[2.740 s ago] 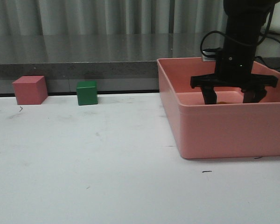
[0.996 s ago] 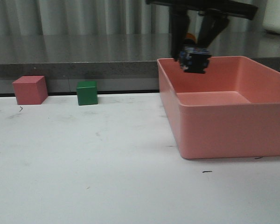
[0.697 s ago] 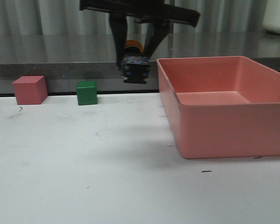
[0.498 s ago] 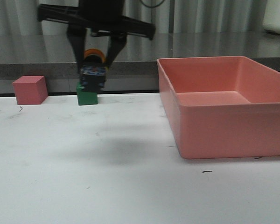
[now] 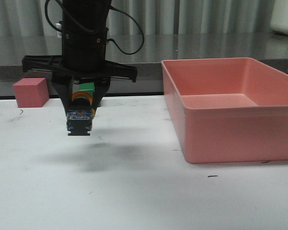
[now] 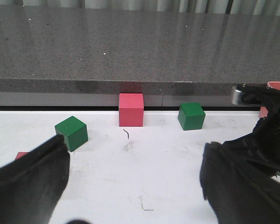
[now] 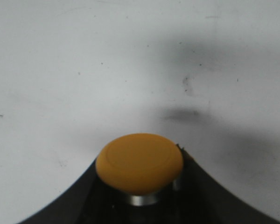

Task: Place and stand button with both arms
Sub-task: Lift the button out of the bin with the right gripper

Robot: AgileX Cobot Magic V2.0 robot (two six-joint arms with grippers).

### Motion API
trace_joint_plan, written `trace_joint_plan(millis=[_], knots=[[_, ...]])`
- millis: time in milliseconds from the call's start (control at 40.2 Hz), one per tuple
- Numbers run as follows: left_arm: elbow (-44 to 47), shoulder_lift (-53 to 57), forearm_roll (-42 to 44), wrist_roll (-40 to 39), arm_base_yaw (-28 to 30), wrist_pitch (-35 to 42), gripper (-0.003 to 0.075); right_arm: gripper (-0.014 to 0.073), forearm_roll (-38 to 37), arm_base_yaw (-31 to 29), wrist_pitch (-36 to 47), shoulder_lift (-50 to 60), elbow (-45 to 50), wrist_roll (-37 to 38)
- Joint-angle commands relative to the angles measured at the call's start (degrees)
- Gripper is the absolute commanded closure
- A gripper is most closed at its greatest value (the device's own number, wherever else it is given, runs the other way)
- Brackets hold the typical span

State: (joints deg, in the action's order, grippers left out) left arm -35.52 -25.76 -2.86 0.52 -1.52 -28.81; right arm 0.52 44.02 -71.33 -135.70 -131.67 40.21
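In the front view your right gripper (image 5: 80, 115) is pinching the button (image 5: 80, 119) above the white table (image 5: 134, 191), left of the pink bin (image 5: 230, 120), while the left wrist view is showing your left gripper (image 6: 130, 186) with fingers (image 6: 28, 182) spread wide, and the right wrist view is showing the yellow cap (image 7: 139, 162) clamped between dark fingers

white table (image 5: 134, 191) | pink bin (image 5: 230, 134) | pink cube (image 5: 30, 92) | green cube (image 5: 89, 86)

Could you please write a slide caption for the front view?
Right pincer holds the button above the table, left of the pink bin.
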Motion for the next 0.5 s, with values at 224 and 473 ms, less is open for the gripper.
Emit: trace_joint_plan(millis=[224, 473], knots=[[-1.6, -0.7, -0.5, 0.0, -0.4, 4.2, 0.0158, 0.0412, -0.5, -0.3, -2.5, 1.6, -1.9, -0.1], [-1.6, -0.7, -0.5, 0.0, -0.4, 4.2, 0.0158, 0.0411, -0.5, -0.3, -2.1, 0.9, -1.9, -0.1]])
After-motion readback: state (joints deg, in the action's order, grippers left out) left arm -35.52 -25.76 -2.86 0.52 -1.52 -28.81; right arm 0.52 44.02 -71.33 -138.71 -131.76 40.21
